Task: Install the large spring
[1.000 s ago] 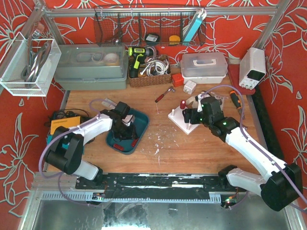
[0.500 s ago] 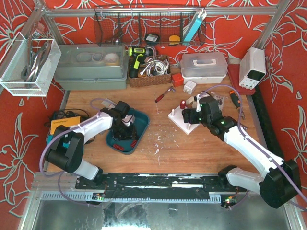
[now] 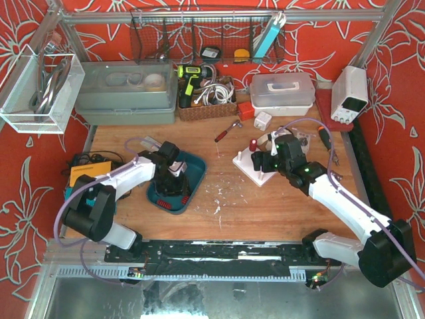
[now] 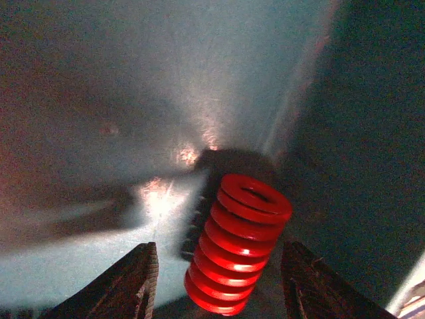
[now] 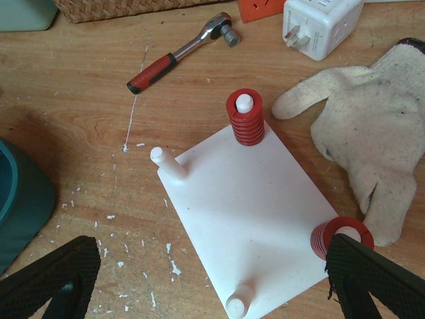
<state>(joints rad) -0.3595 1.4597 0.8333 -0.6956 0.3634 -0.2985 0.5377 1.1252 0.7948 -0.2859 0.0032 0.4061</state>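
Left fingers [image 4: 139,286], just widened, stand spread either side of the large spring [image 4: 239,256]. It leans free in the teal tray [image 3: 194,163], at 9 o'clock on the worktop [image 3: 226,219], so no grip is made yet. Right fingers [image 5: 50,279], spread, hover over the white plate [image 5: 246,212] at 3 o'clock, where bare pegs [image 5: 166,163] wait.
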